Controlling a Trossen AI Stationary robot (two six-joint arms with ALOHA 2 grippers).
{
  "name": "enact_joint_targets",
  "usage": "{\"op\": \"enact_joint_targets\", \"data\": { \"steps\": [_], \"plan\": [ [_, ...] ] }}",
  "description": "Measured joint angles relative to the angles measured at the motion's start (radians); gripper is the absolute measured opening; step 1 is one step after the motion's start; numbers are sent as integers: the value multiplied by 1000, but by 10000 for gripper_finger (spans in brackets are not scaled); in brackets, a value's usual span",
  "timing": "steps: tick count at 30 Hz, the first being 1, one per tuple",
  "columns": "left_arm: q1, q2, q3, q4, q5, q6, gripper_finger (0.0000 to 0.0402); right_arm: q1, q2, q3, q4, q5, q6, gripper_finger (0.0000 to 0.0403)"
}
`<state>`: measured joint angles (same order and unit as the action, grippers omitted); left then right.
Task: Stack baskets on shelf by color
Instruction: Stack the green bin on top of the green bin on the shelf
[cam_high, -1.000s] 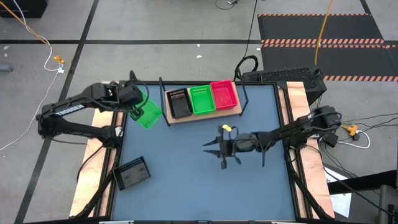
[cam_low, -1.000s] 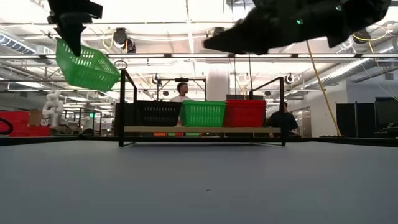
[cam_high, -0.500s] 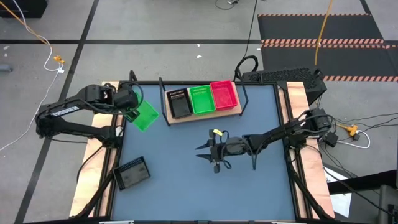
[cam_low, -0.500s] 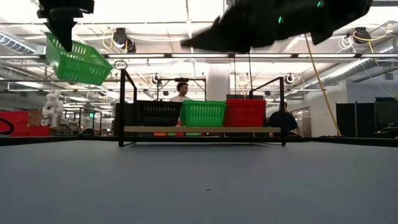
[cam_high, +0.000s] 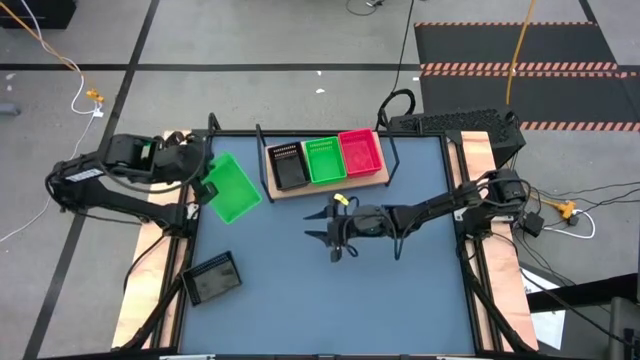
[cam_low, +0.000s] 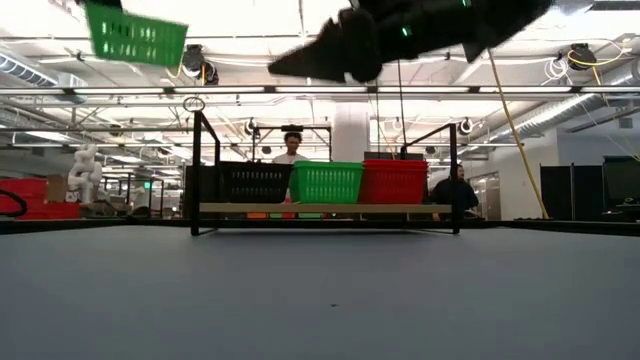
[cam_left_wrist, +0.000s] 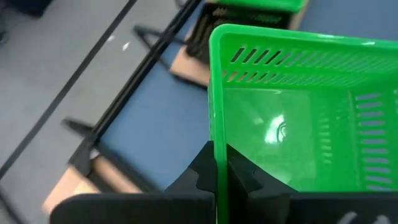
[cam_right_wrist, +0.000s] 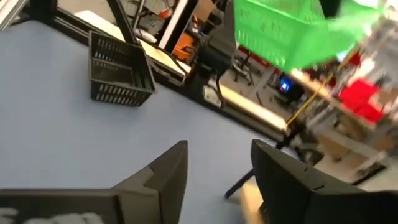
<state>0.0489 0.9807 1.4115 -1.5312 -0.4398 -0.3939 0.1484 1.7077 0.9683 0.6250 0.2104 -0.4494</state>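
Observation:
My left gripper (cam_high: 205, 182) is shut on a bright green basket (cam_high: 233, 188), held high over the table's left far part; it shows at the top of the low view (cam_low: 135, 32). The wooden shelf (cam_high: 300, 187) at the far edge carries a black basket (cam_high: 288, 165), a green basket (cam_high: 323, 160) and a pink-red basket (cam_high: 360, 153) side by side on their bottoms. Another black basket (cam_high: 212, 278) sits on the table near the left near corner. My right gripper (cam_high: 325, 228) hangs open above mid-table, just in front of the shelf, touching nothing. My left gripper pinches one side wall of the green basket at its rim (cam_left_wrist: 215, 134), one finger (cam_left_wrist: 244, 177) inside the basket and one finger (cam_left_wrist: 200, 169) outside. The fingers come steeply down from the table's left. The basket is lifted clear and sits about level, opening up.
Black wire uprights (cam_high: 262, 150) stand at both shelf ends. The right wrist view shows the loose black basket (cam_right_wrist: 118, 68) on the blue-grey tabletop (cam_high: 400, 300). People show in the room behind the shelf (cam_low: 292, 145).
My left gripper has risen, and the arm has drawn back toward the left edge; the green basket has gone from tilted to about level and is much higher. My right gripper has moved toward the table's left and far side, closer to the shelf, staying open.

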Motion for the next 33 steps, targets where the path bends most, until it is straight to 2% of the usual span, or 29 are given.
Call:
{"op": "enact_joint_targets", "data": {
  "steps": [3,9,12,15,17,20,24,30,33],
  "plan": [
    [-39,1,-1,87,10,-1,6,7,0,67,-76,-1,-77,189],
    [-113,37,-89,407,-4,36,4,33,-1,184,-334,8,-126,215],
    [-141,93,-132,465,-15,52,8,80,-16,208,-420,89,-208,220],
    [-163,156,-158,496,-68,22,7,157,-56,211,-449,211,-280,221],
    [-173,208,-162,501,-92,12,4,205,-85,211,-450,239,-322,221],
    [-181,281,-163,562,-114,10,9,243,-116,211,-424,213,-372,222],
    [-182,358,-163,683,-111,78,10,208,-117,212,-470,198,-387,222],
    [-182,425,-163,780,-101,103,11,144,-117,211,-611,79,-287,222],
    [-177,436,-162,795,-64,104,13,122,-115,211,-658,69,-279,222]
  ]
}}
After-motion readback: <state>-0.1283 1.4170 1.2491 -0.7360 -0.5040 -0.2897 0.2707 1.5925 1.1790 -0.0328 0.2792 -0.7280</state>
